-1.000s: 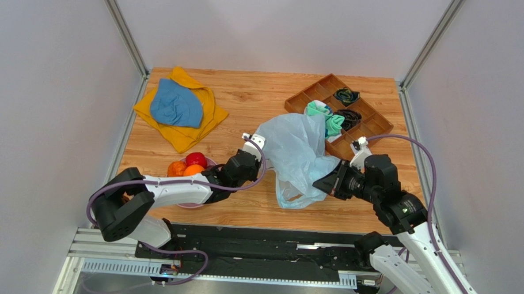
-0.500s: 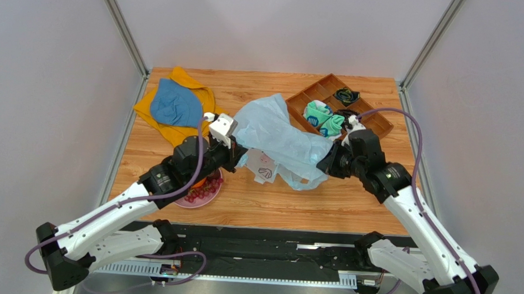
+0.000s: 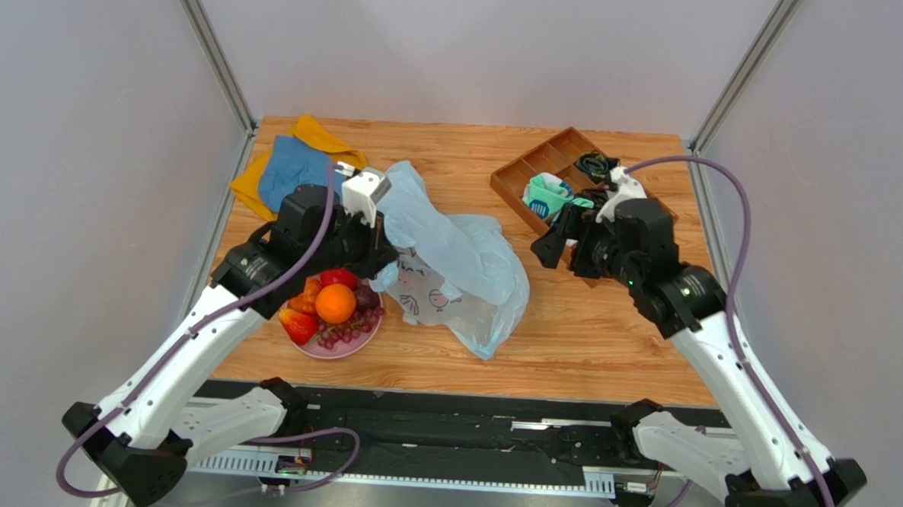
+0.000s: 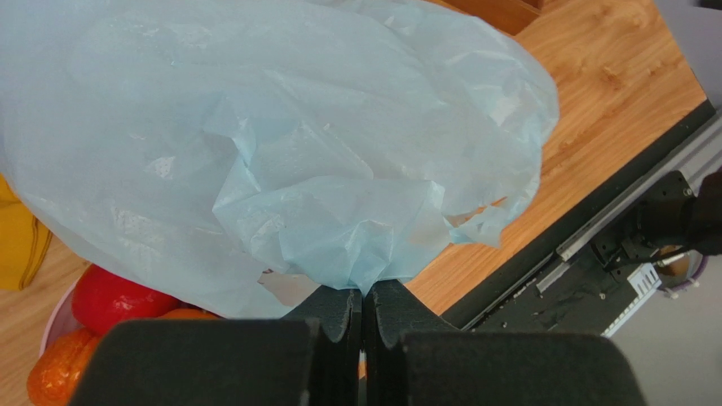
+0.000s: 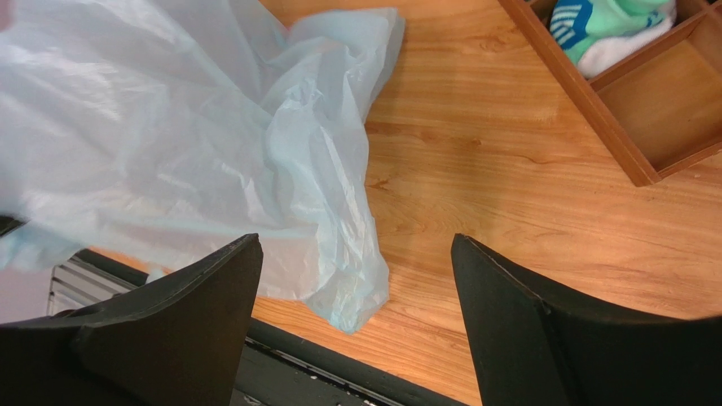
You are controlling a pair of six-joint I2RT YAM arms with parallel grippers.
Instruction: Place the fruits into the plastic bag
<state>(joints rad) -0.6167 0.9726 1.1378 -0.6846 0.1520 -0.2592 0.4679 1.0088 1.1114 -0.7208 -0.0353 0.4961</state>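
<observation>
The pale blue plastic bag (image 3: 456, 259) lies crumpled on the table, its left end lifted. My left gripper (image 3: 379, 241) is shut on a pinch of the plastic bag (image 4: 280, 144), seen between the closed fingers of the left gripper (image 4: 364, 296). The fruits sit on a pink plate (image 3: 355, 343) just left of the bag: an orange (image 3: 335, 303), a red apple (image 3: 337, 278) and grapes (image 3: 344, 331). The bag partly hides the apple (image 4: 110, 296) in the left wrist view. My right gripper (image 3: 562, 249) stands open to the bag's right, with nothing in the right gripper (image 5: 356, 241).
A wooden divided tray (image 3: 517, 176) with socks stands at the back right, close behind the right gripper. A blue cloth on a yellow cloth (image 3: 294, 172) lies at the back left. A black rail (image 3: 449, 419) runs along the table's near edge.
The right gripper let go of the bag, opened wide and moved toward the far side of the table. The left gripper pulled the bag leftward, and the bag's free end sank onto the table.
</observation>
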